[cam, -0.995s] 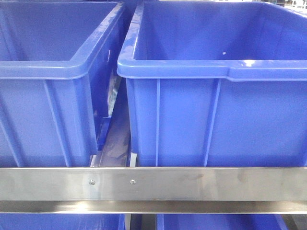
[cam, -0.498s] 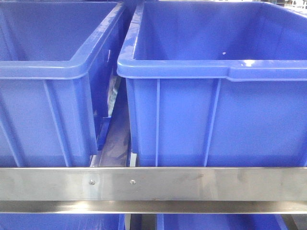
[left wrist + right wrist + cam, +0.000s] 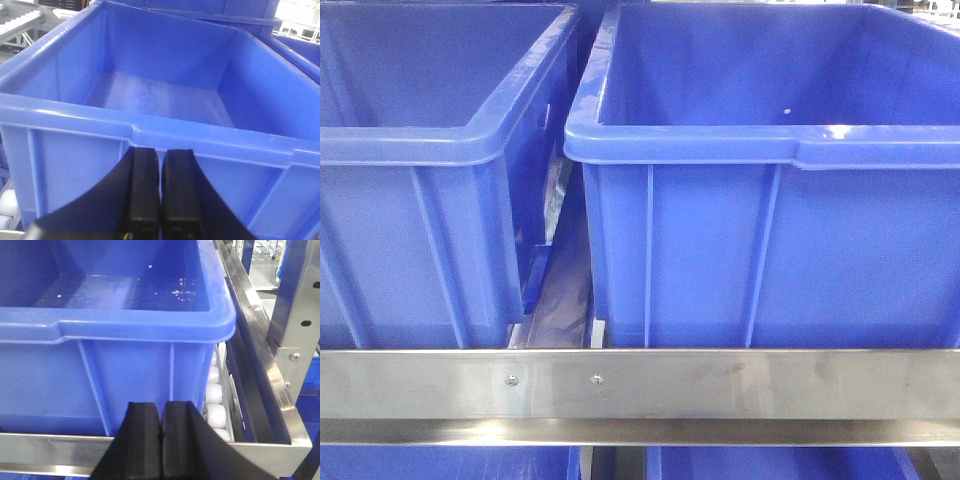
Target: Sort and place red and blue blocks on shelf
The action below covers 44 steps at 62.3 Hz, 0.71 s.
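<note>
The red and blue blocks are out of view in every frame. The shelf shows as a flat steel front rail with two screws, and as a steel frame with white rollers at the right. My left gripper is shut with nothing between its black fingers, in front of a big blue bin. My right gripper is also shut and empty, facing another blue bin just above the shelf's rail.
Two large empty blue bins stand side by side on the shelf with a narrow gap between them. More blue bins show on the tier below. A steel upright post stands at the right.
</note>
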Motion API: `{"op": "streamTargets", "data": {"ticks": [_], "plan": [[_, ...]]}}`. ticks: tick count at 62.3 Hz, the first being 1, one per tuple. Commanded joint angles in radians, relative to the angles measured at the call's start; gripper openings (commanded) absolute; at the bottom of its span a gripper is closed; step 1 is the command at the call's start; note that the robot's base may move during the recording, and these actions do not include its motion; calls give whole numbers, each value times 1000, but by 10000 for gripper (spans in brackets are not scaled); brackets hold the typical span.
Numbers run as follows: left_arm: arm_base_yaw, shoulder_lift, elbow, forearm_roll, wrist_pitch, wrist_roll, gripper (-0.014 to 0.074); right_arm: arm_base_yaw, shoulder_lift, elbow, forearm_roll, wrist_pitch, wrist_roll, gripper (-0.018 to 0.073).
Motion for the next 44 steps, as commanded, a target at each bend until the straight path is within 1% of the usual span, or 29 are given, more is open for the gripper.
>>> {"op": "streamTargets", "data": {"ticks": [1,44], "plan": [[2,-23,31,-10,-88,0,123,-1,-17,2,-2,-93,-5,58],[2,-23,31,-10,-88,0,123,-1,-17,2,-2,-93,-5,58]]}}
